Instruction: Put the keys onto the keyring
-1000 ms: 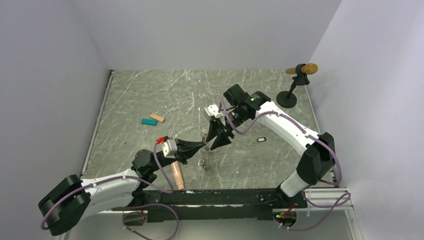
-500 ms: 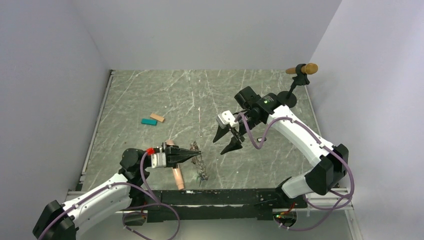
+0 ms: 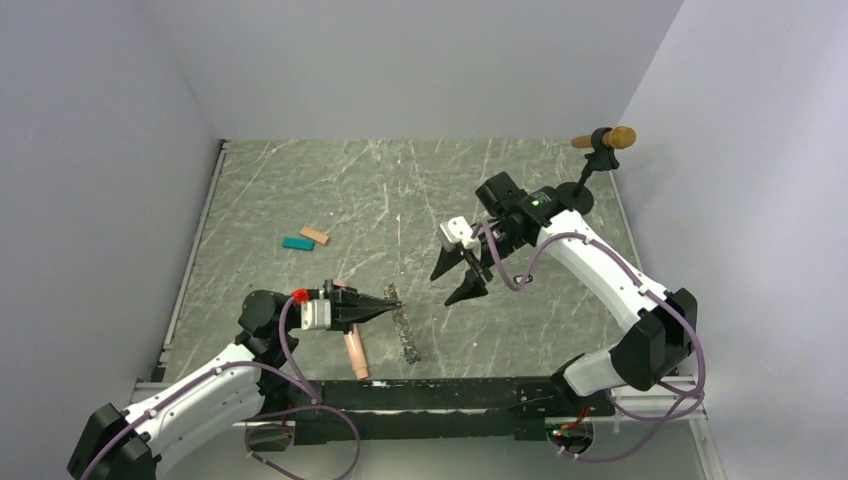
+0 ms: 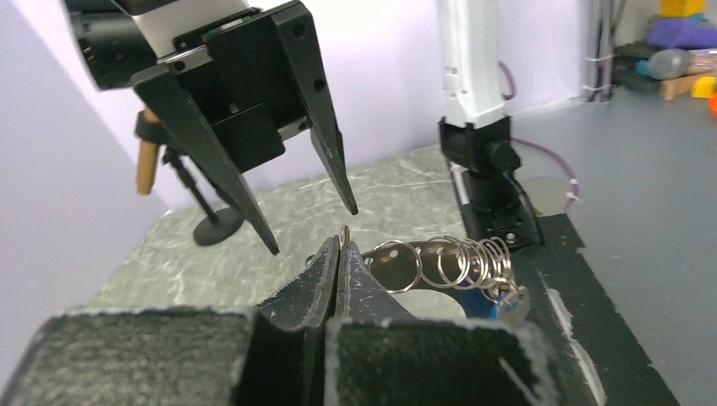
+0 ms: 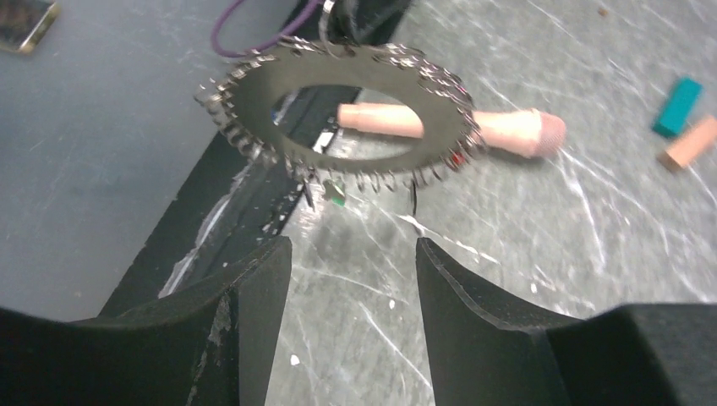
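The keyring (image 5: 249,101), a stiff, flat dark loop fringed with small silver rings, hangs above the table's (image 3: 300,190) near edge. Tiny coloured keys (image 5: 336,194) dangle from it. The left gripper (image 4: 340,249) pinches its top. The right gripper (image 3: 445,288) is spread, near the loop but apart from it.

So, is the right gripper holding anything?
No, the right gripper is open and empty, with the keyring hanging clear ahead of it.

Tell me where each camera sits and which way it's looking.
Top external: above and behind, looking down on the grey marbled table; both arms show.
Left wrist: looks along the shut left gripper, pinching the dark flat metal keyring, toward the open right gripper.
Right wrist: looks down between its own open fingers.
Shared: all three show the keyring.
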Robot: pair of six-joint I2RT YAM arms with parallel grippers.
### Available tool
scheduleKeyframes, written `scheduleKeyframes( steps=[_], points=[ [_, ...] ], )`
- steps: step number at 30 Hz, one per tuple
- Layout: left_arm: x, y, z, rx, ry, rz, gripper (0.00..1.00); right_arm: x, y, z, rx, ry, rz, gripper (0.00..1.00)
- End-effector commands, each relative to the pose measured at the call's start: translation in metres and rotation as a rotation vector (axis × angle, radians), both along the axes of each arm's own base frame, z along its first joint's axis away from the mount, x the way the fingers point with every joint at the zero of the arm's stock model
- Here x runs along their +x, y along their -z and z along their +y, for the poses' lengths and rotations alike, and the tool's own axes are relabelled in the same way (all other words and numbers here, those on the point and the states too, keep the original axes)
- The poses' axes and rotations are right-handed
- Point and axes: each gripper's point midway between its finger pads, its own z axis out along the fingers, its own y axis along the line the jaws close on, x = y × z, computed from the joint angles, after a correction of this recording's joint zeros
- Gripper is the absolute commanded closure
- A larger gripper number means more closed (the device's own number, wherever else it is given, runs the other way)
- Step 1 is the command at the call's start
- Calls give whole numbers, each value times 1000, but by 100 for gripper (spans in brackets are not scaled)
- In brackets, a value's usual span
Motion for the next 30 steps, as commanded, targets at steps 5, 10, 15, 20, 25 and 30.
scheduleKeyframes(
  steps=[5, 10, 15, 20, 25, 30],
  points=[
    [56, -46, 17, -54, -243, 47, 100, 94, 9, -51, 47, 456, 18, 39],
    [80, -56, 28, 7, -286, 107, 100, 142, 11, -108, 72, 778, 82, 36],
    [86, -54, 33, 36, -277, 93, 100, 161, 22, -146, 71, 939, 136, 33],
    [84, -56, 39, -1, -297, 74, 100, 164, 44, -158, 60, 1013, 212, 26],
    [83, -56, 42, 4, -314, 82, 100, 164, 63, -168, 50, 1045, 248, 21],
    [81, -54, 41, 10, -302, 78, 100, 174, 81, -191, -42, 1136, 247, 20]
  ],
)
